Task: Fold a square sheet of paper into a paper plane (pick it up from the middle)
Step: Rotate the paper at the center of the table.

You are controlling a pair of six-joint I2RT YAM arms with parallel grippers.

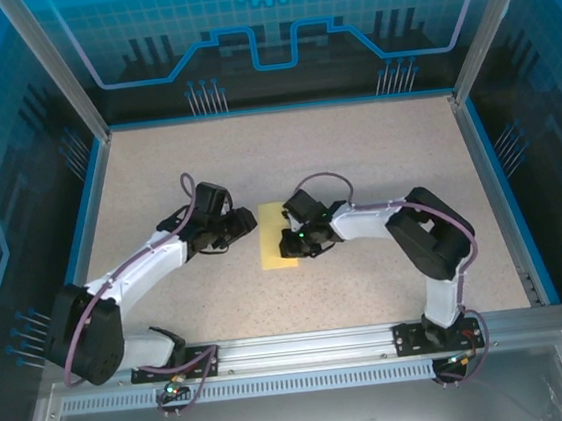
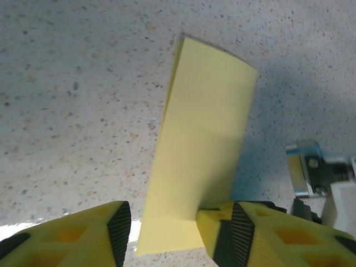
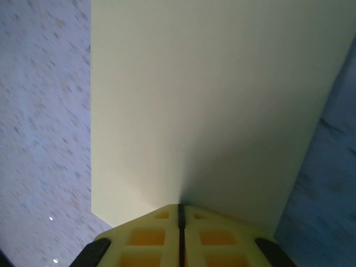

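Note:
The square sheet of paper (image 1: pixel 273 251) is pale yellow and lies mid-table between both grippers, folded over into a narrow strip. In the left wrist view the paper (image 2: pixel 206 122) runs up from between my left gripper's (image 2: pixel 169 231) fingers. Those fingers stand apart, and the right-hand pad (image 2: pixel 219 233) is well above the paper. My left gripper (image 1: pixel 246 230) sits at the sheet's left side. My right gripper (image 1: pixel 290 244) is at the sheet's right side. Its jaws (image 3: pixel 179 208) are shut, with the tips on top of the paper.
The speckled beige table (image 1: pixel 355 152) is bounded by blue-edged transparent walls on the left, right and far sides. A metal rail (image 1: pixel 305 347) carrying both arm bases runs along the near edge. The right arm's metal wrist part (image 2: pixel 311 172) shows beside the paper.

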